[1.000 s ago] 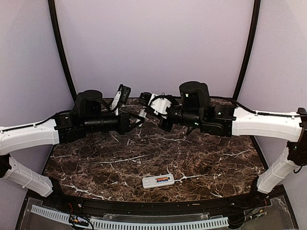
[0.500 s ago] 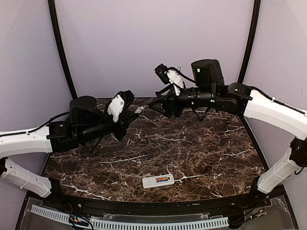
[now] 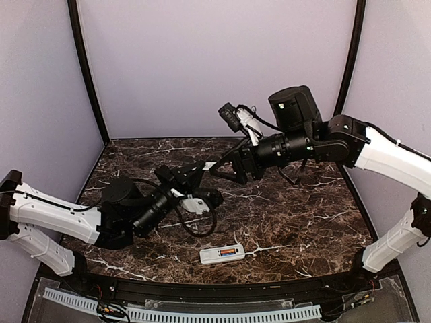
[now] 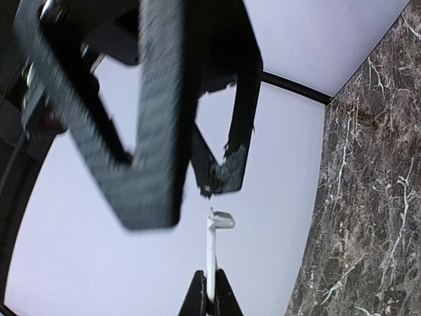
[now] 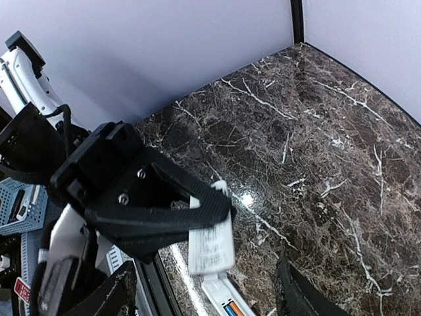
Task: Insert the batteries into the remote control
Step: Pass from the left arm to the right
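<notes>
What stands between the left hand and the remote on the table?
Nothing visible. The left hand, shut on a small white cover, is raised above the remote, with only open air between.

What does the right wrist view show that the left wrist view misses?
Only right wrist: the white rectangular remote control on the dark marble table, blue and orange-red batteries showing in it. Only left wrist: the right gripper from outside, full fingers, open and empty. Both: the small white plastic cover piece pinched by the left gripper, with that table behind.
</notes>
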Controlling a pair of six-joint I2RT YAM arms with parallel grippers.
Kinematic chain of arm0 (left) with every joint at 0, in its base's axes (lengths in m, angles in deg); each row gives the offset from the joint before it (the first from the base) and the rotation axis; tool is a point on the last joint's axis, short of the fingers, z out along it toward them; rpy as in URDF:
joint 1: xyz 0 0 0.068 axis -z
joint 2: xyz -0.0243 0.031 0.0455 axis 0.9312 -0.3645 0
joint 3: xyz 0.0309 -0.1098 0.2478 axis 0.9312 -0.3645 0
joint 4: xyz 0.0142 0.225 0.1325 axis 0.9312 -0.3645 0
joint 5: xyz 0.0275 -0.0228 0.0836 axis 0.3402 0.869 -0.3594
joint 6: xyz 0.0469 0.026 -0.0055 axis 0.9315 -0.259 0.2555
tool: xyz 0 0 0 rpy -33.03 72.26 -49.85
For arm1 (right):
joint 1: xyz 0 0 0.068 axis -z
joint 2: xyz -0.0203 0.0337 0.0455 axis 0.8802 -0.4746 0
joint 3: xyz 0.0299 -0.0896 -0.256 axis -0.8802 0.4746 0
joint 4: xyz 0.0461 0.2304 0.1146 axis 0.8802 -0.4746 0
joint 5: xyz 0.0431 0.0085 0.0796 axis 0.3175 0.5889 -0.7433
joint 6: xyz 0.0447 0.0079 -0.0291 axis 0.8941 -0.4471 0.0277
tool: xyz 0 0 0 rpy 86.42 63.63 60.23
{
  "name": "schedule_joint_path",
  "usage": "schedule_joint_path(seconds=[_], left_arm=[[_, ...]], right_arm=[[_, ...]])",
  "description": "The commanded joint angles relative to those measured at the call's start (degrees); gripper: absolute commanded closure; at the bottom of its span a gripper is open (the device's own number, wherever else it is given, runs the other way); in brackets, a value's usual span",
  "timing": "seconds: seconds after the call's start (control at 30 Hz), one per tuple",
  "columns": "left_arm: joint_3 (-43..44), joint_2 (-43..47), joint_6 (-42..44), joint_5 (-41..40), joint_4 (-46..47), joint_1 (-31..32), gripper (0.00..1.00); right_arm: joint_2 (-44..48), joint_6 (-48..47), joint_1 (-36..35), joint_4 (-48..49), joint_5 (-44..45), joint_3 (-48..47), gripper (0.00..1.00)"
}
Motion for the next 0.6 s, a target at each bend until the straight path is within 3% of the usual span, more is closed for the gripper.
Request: schedule_joint_path(seconds=[0.0,0.03,0.1,0.17,0.33,0.43,0.57], left_arm=[[-1.99,-10.08,28.99,-1.93,34.19,2.39,1.00],[-1.59,-13.34,34.96,-3.20,35.72,2.63,1.00],[-0.87,-15.81,38.40,-3.95,37.03,3.02,1.00],[-0.61,-16.56,37.54,-4.09,37.19,3.41,1.00],[1.21,-16.89,35.65,-4.95,37.26,3.61,1.00],[1.16,-16.81,35.42,-5.38,37.26,3.59,1.00],[0.50,-16.34,35.26,-5.73,37.22,3.61,1.00]], right_arm=[[-1.41,2.50,0.11,-0.57,0.83,-0.96,0.32],[-1.10,4.60,1.33,0.21,-0.54,-0.47,0.32],[0.71,9.81,3.22,5.43,-4.85,2.34,0.32],[2.41,13.74,3.79,9.55,-7.03,5.34,0.33],[2.55,15.22,4.40,5.84,-5.72,7.70,0.34],[3.97,7.05,4.29,6.90,-8.77,10.46,0.35],[7.89,-6.74,3.16,11.12,-5.29,15.25,0.36]])
